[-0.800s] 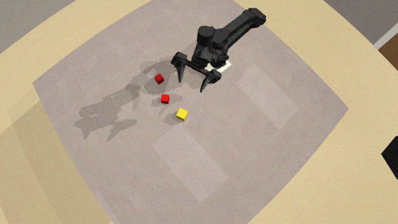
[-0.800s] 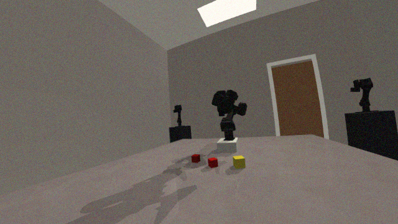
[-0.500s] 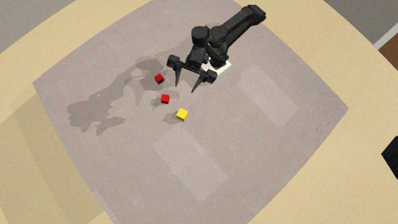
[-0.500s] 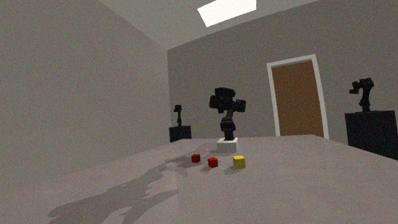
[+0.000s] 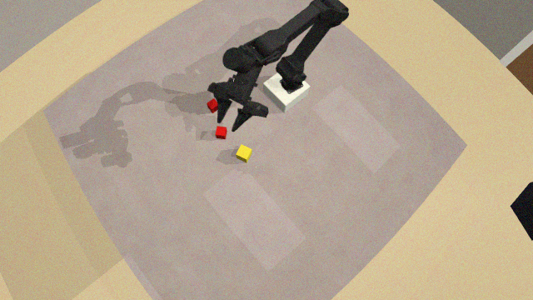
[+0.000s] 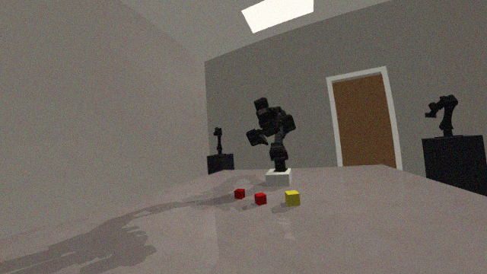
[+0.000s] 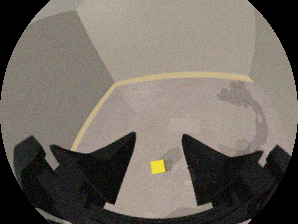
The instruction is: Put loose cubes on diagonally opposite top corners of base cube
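Note:
Two small red cubes lie on the grey mat: one in the middle, the other further back left, partly behind a finger in the top view. A slightly larger yellow cube sits to the right front of them. My gripper is open and empty. It hangs well above the table over the red cubes. In the wrist view only the yellow cube shows, between the fingers and far below.
The arm stands on a white block behind the cubes. The grey mat lies on a tan table. Two other arms on black stands stand off the table by the wall.

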`<action>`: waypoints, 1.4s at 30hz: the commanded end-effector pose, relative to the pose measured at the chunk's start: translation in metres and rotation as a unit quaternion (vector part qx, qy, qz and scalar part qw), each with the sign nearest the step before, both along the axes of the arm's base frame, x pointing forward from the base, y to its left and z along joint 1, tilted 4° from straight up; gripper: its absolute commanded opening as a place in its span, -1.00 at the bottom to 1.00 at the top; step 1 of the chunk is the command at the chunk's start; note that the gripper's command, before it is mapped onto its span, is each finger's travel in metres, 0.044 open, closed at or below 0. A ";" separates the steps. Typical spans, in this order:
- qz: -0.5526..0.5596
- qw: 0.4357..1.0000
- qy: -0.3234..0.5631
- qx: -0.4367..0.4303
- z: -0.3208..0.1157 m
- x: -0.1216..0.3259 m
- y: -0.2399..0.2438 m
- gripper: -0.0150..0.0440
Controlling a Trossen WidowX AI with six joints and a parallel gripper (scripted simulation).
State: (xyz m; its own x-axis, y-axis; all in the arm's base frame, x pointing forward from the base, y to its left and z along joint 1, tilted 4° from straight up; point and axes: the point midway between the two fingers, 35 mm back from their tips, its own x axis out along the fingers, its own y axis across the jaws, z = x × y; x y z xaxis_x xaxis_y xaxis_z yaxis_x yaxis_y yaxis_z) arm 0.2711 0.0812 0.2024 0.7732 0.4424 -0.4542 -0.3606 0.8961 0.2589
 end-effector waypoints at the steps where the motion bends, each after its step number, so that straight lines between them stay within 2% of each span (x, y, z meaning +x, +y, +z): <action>1: -0.051 0.994 0.091 0.013 -0.014 0.011 -0.009 0.41; 12: -0.202 0.931 0.304 0.025 -0.048 0.026 -0.033 0.41; 24: -0.367 0.800 0.475 -0.009 -0.077 0.027 -0.062 0.41; 32: -0.376 0.791 0.482 -0.013 -0.080 0.027 -0.064 0.41; 39: -0.376 0.791 0.482 -0.013 -0.135 0.033 -0.063 0.41; 42: -0.376 0.791 0.482 -0.013 -0.140 0.033 -0.063 0.41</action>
State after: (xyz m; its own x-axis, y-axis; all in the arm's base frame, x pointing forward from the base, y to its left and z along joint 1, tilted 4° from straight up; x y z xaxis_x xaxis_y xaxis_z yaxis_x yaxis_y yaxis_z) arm 0.3043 0.0188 0.0755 0.1086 0.0092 -0.9940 0.6272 0.7751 0.0757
